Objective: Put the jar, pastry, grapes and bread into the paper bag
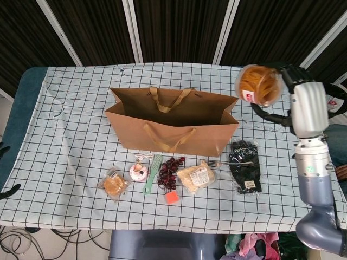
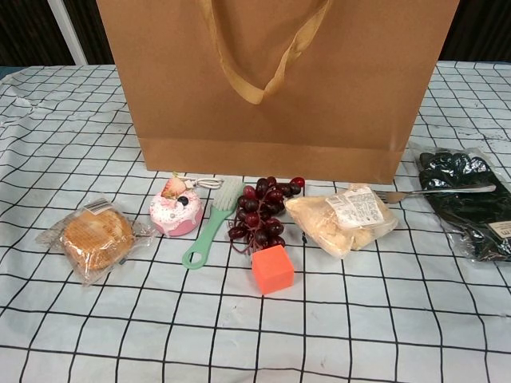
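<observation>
My right hand (image 1: 303,100) holds the jar (image 1: 258,85) of orange contents up in the air, just right of the paper bag's right end. The brown paper bag (image 1: 173,122) (image 2: 279,80) stands open in the middle of the table. In front of it lie a pink pastry (image 1: 139,172) (image 2: 176,214), dark grapes (image 1: 169,170) (image 2: 259,215), a wrapped round bread (image 1: 114,186) (image 2: 96,237) and a wrapped pale bread (image 1: 196,177) (image 2: 343,219). Only dark fingertips of my left hand (image 1: 6,187) show at the left edge, spread, with nothing in them.
A green brush (image 1: 153,173) (image 2: 209,223) lies between pastry and grapes. An orange cube (image 1: 172,197) (image 2: 272,269) sits in front of the grapes. A fork (image 1: 233,163) (image 2: 435,191) and a packet of black gloves (image 1: 245,165) (image 2: 471,203) lie right of the bag's front.
</observation>
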Robot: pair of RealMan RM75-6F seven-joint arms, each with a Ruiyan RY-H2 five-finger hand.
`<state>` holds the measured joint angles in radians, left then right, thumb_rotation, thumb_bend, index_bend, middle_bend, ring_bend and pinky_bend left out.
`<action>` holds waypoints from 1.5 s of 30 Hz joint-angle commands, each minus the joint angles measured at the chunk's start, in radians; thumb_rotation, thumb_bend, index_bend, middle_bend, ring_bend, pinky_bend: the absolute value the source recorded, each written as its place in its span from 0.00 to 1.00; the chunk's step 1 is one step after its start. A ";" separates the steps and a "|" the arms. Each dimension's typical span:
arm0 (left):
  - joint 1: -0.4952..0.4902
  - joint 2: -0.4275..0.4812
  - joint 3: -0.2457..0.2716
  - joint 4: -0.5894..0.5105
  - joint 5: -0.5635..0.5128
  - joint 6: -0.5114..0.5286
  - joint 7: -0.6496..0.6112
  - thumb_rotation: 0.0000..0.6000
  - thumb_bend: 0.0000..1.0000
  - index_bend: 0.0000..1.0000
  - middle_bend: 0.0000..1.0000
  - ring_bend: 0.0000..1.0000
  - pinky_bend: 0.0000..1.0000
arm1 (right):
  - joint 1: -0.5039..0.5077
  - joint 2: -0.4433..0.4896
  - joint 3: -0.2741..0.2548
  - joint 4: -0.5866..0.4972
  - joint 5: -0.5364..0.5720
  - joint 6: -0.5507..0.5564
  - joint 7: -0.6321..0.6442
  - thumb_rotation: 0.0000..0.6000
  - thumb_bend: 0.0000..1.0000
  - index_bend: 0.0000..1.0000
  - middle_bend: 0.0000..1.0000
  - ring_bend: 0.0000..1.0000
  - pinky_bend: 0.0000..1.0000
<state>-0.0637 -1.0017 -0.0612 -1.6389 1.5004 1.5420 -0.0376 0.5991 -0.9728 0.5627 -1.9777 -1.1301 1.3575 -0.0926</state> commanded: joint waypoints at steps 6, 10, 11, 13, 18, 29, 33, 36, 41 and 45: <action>0.002 0.007 -0.001 0.000 -0.002 0.000 -0.014 1.00 0.11 0.14 0.07 0.03 0.12 | 0.164 -0.133 -0.029 0.030 0.086 -0.132 -0.126 1.00 0.19 0.41 0.37 0.46 0.29; 0.003 0.010 -0.001 0.002 -0.004 -0.001 -0.025 1.00 0.11 0.14 0.07 0.03 0.12 | 0.206 -0.170 -0.047 0.051 0.112 -0.159 -0.177 1.00 0.20 0.41 0.36 0.44 0.29; 0.003 0.012 -0.002 0.003 -0.004 -0.001 -0.027 1.00 0.11 0.14 0.07 0.03 0.12 | 0.214 -0.176 -0.052 0.054 0.120 -0.164 -0.188 1.00 0.19 0.41 0.35 0.43 0.29; 0.003 0.013 -0.002 0.004 -0.005 0.000 -0.031 1.00 0.10 0.14 0.07 0.03 0.12 | 0.223 -0.181 -0.065 0.056 0.134 -0.180 -0.208 1.00 0.19 0.41 0.34 0.42 0.28; 0.005 0.016 -0.002 0.004 -0.004 0.001 -0.037 1.00 0.11 0.14 0.07 0.03 0.12 | 0.237 -0.155 -0.095 0.036 0.183 -0.240 -0.254 1.00 0.11 0.23 0.15 0.24 0.23; 0.006 0.016 -0.002 0.002 -0.007 -0.001 -0.031 1.00 0.11 0.14 0.07 0.03 0.12 | 0.238 -0.081 -0.105 -0.001 0.256 -0.251 -0.302 1.00 0.00 0.03 0.00 0.16 0.21; 0.008 0.015 -0.003 0.001 -0.008 0.005 -0.031 1.00 0.11 0.14 0.07 0.03 0.12 | 0.212 -0.059 -0.094 -0.016 0.248 -0.205 -0.277 1.00 0.00 0.03 0.01 0.17 0.21; 0.009 0.016 -0.004 0.001 -0.009 0.006 -0.032 1.00 0.10 0.14 0.07 0.03 0.12 | 0.175 -0.048 -0.074 -0.024 0.198 -0.120 -0.241 1.00 0.03 0.07 0.10 0.22 0.21; 0.011 0.016 -0.002 0.001 -0.003 0.010 -0.033 1.00 0.11 0.14 0.07 0.03 0.12 | 0.051 0.019 -0.102 -0.074 0.101 0.033 -0.231 1.00 0.06 0.13 0.16 0.27 0.21; 0.011 0.016 -0.001 0.000 -0.002 0.010 -0.032 1.00 0.11 0.14 0.07 0.03 0.12 | -0.058 0.143 -0.182 -0.163 0.107 0.036 -0.277 1.00 0.06 0.13 0.17 0.27 0.21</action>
<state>-0.0525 -0.9857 -0.0618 -1.6392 1.4987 1.5514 -0.0696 0.6246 -0.9181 0.4392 -2.0746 -1.0092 1.3792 -0.3422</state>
